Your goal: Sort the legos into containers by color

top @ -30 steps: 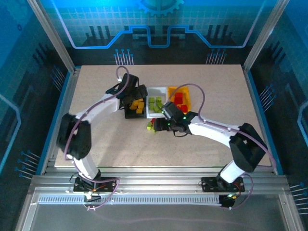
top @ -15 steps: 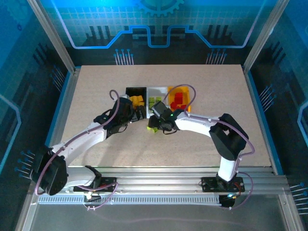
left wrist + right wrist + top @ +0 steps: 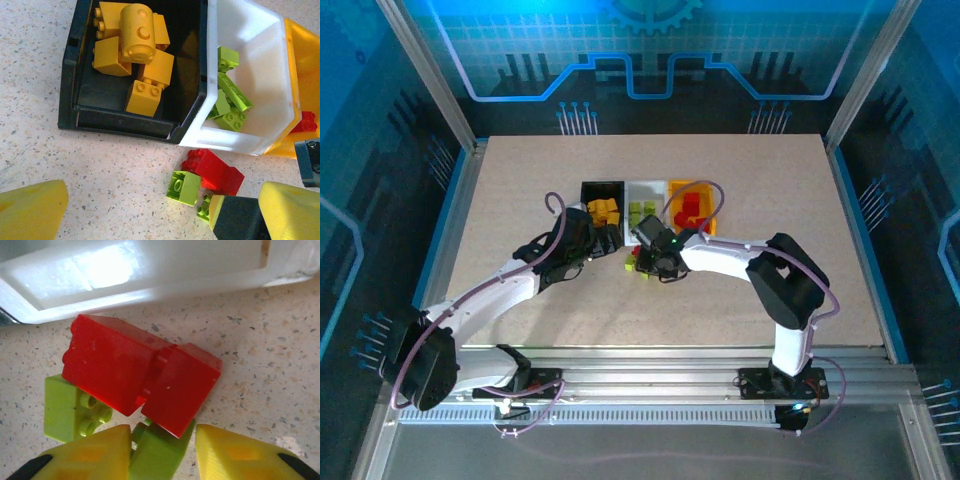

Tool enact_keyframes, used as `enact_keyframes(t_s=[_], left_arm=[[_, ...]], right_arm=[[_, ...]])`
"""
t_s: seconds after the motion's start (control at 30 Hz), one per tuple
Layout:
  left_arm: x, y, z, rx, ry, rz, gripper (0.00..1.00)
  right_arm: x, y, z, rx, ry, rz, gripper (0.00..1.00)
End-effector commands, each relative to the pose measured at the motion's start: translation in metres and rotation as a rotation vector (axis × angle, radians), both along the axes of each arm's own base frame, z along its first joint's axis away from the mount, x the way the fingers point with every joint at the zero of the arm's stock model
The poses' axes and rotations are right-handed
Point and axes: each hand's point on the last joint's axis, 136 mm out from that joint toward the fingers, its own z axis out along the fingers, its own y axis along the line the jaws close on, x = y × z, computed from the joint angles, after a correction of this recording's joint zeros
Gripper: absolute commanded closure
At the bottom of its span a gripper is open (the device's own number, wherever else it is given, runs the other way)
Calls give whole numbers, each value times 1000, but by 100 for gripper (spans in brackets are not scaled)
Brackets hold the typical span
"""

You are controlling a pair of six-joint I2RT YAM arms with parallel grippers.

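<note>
The right gripper (image 3: pixel 162 452) has its fingers apart around a green brick (image 3: pixel 152 461), which lies against two red bricks (image 3: pixel 142 375) just beside the white bin (image 3: pixel 150 290). The left gripper (image 3: pixel 162 210) hovers spread wide near the black bin (image 3: pixel 70 75), which holds yellow bricks (image 3: pixel 135 35).

I see black bin (image 3: pixel 67 85) holding yellow bricks (image 3: pixel 137 30); white bin (image 3: pixel 250 55) holding lime bricks (image 3: pixel 230 100); red bricks (image 3: pixel 212 170), lime brick (image 3: pixel 183 187) on speckled beige bench (image 3: pixel 100 180).

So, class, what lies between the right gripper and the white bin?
Two touching red bricks, a green brick beside them, on the table; the right wrist view shows it.
</note>
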Motion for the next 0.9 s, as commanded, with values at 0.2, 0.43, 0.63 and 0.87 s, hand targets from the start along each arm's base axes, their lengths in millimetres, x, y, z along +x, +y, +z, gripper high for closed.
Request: enact_keyframes(t_s=[0.2,0.43,0.63,0.87], left_arm=[[-5,-7,3,-41,-3,-24,1],[-12,-9,1,-52,-2,-53,1],[-23,-11,-9,-45,22,-81,1],[-39,-19,-23,-13,45,-135,1]], right_arm=[[-29,-43,-15,-67,70,29,77],[-46,-62,23,-90,9,162,82],[-23,-61,98,-86,-185,255,82],[60,-39,124,-106,-275,239,80]])
